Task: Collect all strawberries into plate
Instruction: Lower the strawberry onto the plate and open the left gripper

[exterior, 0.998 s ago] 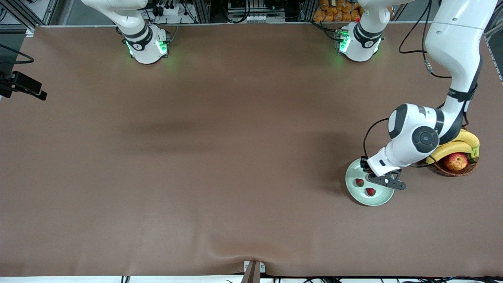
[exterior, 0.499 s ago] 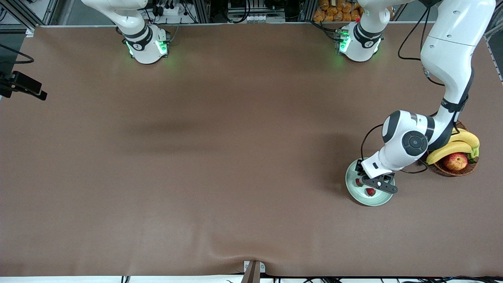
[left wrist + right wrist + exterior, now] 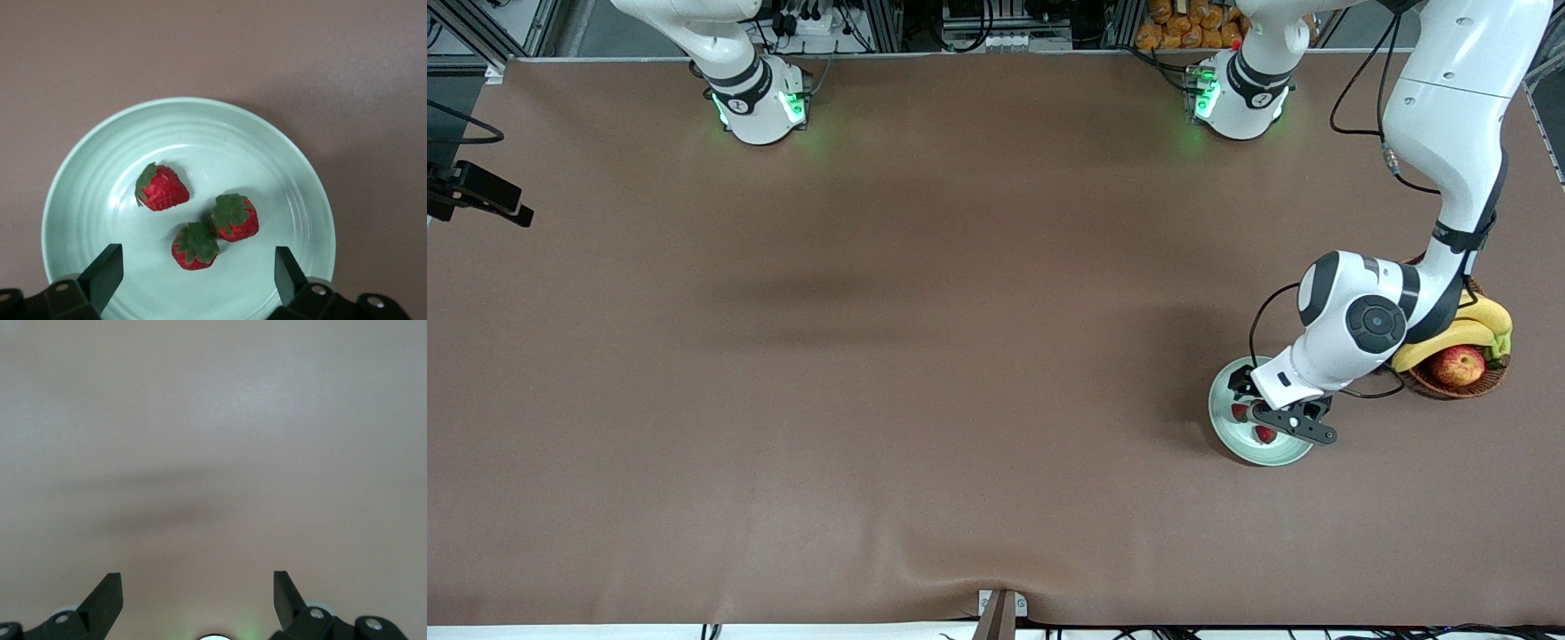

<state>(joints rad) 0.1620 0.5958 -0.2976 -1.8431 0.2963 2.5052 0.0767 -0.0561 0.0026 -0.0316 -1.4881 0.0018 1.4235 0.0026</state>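
Under the left hand [image 3: 193,277] (spread), plate [image 3: 87,180] partly hidden.

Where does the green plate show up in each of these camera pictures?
Front view: the plate lies beside the fruit basket, partly under the left gripper.
Left wrist view: it fills the middle.
Right wrist view: not in it; only bare table.
Shared landmark: the strawberries on the plate.

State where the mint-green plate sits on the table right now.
The plate sits toward the left arm's end of the table, beside the wicker basket of fruit and slightly nearer the front camera, under the open left claw, holding three strawberries.
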